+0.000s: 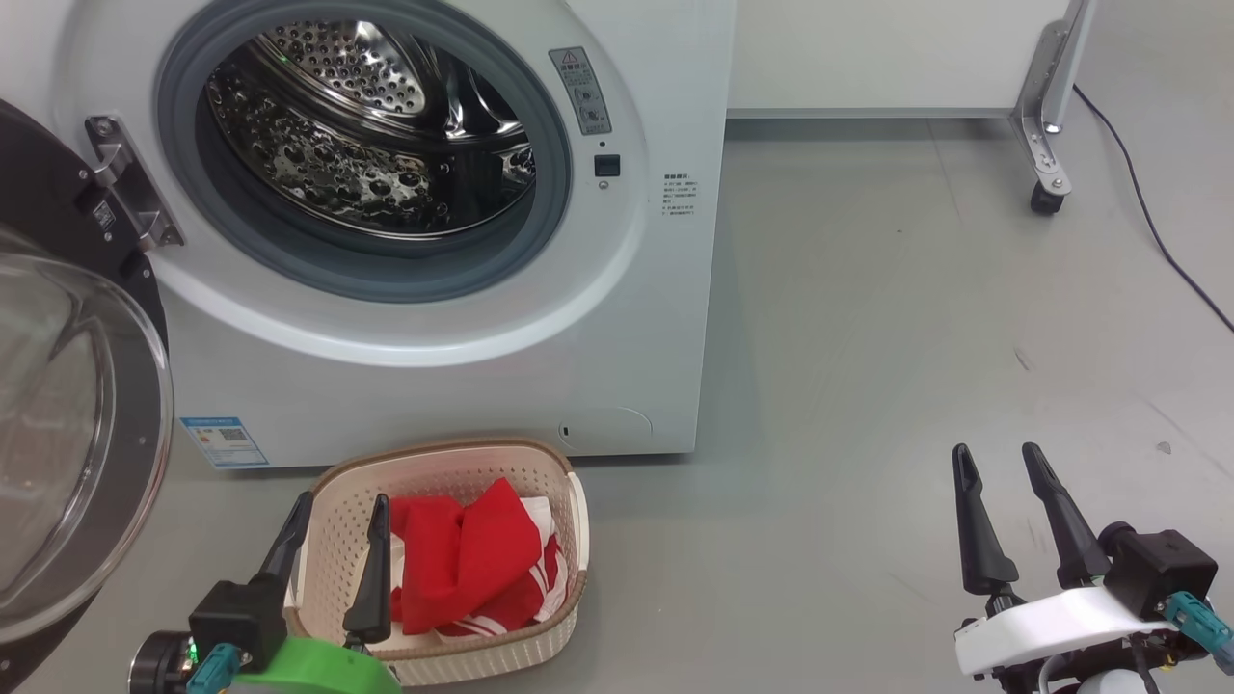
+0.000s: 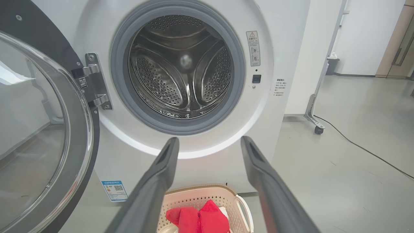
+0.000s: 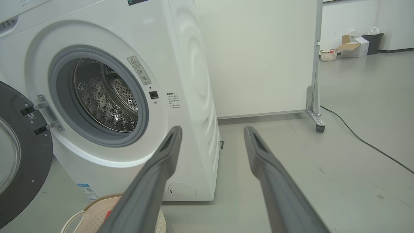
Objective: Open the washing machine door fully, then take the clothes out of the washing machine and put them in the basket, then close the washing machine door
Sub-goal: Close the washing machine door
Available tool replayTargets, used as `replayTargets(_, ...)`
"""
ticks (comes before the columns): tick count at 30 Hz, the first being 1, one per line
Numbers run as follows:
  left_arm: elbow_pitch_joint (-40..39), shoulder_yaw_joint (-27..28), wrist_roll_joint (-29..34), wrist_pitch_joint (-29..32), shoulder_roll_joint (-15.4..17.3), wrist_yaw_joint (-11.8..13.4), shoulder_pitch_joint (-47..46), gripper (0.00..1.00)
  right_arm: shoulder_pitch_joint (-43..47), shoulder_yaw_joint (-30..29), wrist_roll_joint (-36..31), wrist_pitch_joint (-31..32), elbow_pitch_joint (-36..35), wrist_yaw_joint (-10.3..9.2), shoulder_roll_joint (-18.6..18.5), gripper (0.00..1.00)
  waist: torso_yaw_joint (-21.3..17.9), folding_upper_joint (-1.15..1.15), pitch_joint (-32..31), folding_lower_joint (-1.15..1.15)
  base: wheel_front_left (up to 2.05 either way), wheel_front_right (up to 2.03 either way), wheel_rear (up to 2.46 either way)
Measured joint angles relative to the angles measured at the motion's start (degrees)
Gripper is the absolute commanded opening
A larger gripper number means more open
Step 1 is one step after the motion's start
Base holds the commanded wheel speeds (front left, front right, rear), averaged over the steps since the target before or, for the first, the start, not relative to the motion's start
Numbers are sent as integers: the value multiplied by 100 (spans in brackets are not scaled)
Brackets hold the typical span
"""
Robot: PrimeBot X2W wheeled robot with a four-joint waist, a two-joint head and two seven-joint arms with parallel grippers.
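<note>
The left gripper (image 1: 342, 501), its two long dark fingers spread and holding nothing, hangs over the small cream perforated plastic basket (image 1: 540, 482) at 7 o'clock in the head view. One finger and the green wrist hide its near rim and part of the bright red, white-striped clothes (image 1: 472, 559) lying inside. The right gripper (image 1: 996, 450), also spread and holding nothing, is at 5 o'clock. At 11 o'clock the big white washing machine (image 1: 434, 386) faces the robot, its steel drum (image 1: 366, 145) exposed. Its round glossy black door (image 1: 145, 405) stands wide open at 9 o'clock, cut off by the edge. Open grey floor (image 1: 868, 386) runs from 1 to 4 o'clock, past a wheeled metal leg (image 1: 1046, 145) and a black cable (image 1: 1157, 241).
</note>
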Motion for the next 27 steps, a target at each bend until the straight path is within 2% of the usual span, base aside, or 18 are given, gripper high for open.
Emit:
replayTargets(11,-13,-18,26,0,0,0,2,100,0,35,0,0,0,0,1,100,23,0,-33,0,-79,79,0)
replayTargets(27,-44,-1,49,0,0,1,57,100,-1,73,5,0,2,0,18,100,48,0,-56,0,-42,42,0)
